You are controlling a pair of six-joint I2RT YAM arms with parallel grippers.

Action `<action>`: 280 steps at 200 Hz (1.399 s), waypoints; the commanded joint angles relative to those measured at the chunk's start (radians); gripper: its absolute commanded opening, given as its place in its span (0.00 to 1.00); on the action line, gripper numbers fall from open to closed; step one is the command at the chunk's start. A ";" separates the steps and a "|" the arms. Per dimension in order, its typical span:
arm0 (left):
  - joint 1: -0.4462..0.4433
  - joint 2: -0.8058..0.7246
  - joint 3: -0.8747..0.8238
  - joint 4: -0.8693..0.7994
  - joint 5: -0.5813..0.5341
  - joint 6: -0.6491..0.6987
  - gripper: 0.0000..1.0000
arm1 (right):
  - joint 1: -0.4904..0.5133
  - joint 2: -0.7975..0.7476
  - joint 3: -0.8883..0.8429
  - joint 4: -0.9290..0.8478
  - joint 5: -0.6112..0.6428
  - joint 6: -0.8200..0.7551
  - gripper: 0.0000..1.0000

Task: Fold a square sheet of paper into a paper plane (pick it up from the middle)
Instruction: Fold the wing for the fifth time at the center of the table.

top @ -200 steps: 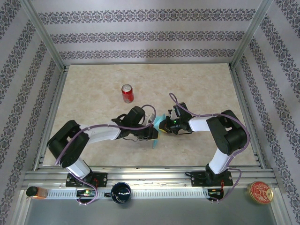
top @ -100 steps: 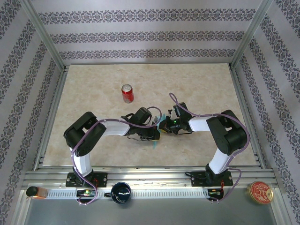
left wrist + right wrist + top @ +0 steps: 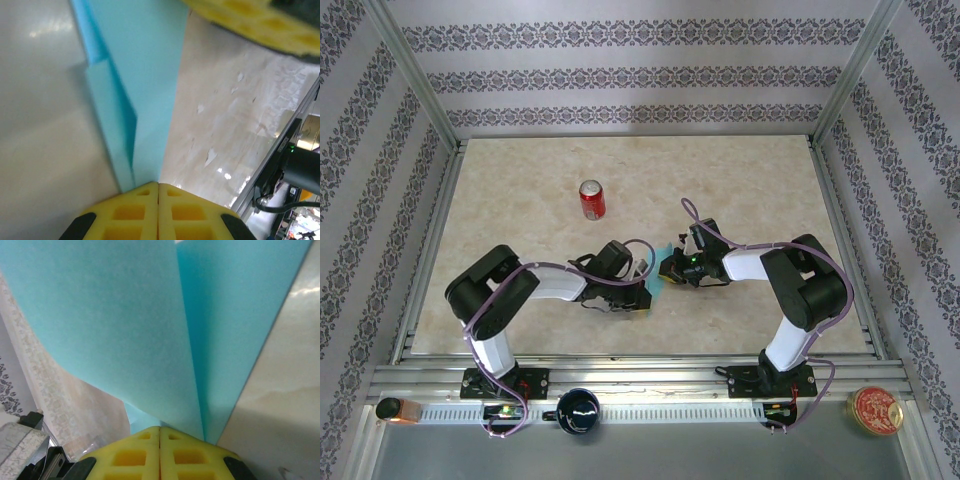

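The square sheet of paper (image 3: 659, 286) is turquoise and folded into layers, and it lies between my two grippers near the middle of the table. My left gripper (image 3: 646, 296) is shut on its near end. In the left wrist view the folded paper (image 3: 145, 75) runs up from my closed yellow fingertips (image 3: 158, 186). My right gripper (image 3: 666, 270) is shut on the far end. In the right wrist view the paper (image 3: 125, 325) fans out with a crease above the closed fingertips (image 3: 160, 429). A yellow finger of the right gripper (image 3: 250, 25) shows in the left wrist view. No finished paper plane shape can be made out.
A red soda can (image 3: 591, 199) stands upright behind and to the left of the grippers. Metal frame rails (image 3: 620, 365) border the table. On the near ledge sit a dark round object (image 3: 578, 410) and a red-gold tin (image 3: 875, 410).
My left arm swung its elbow and drew its wrist slightly back toward the near left, staying shut on the paper. More turquoise shows between the grippers from above. The right arm has not moved.
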 commanded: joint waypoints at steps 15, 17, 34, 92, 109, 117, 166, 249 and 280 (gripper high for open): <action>-0.044 -0.038 -0.037 -0.195 -0.011 0.056 0.07 | 0.004 0.045 -0.020 -0.076 0.064 -0.005 0.09; -0.046 -0.042 -0.035 -0.209 -0.019 0.060 0.07 | 0.004 0.046 -0.020 -0.076 0.062 -0.005 0.09; -0.051 -0.078 -0.032 -0.279 -0.071 0.088 0.07 | 0.004 0.044 -0.022 -0.077 0.064 -0.006 0.09; -0.048 -0.242 0.024 -0.311 -0.157 0.101 0.06 | 0.004 0.037 -0.022 -0.076 0.062 -0.002 0.09; -0.041 -0.223 0.059 -0.273 -0.153 0.091 0.06 | 0.004 0.034 -0.023 -0.075 0.064 0.000 0.09; -0.036 -0.201 0.081 -0.251 -0.150 0.081 0.07 | 0.004 0.034 -0.023 -0.075 0.064 0.000 0.09; -0.007 -0.036 0.199 -0.128 -0.147 0.023 0.06 | 0.006 0.037 -0.025 -0.065 0.057 0.005 0.09; -0.005 0.091 0.223 -0.199 -0.251 0.061 0.04 | 0.006 0.016 -0.025 -0.059 0.048 0.015 0.10; -0.007 0.092 0.141 -0.187 -0.245 0.058 0.00 | 0.002 -0.011 -0.006 -0.066 0.032 0.020 0.10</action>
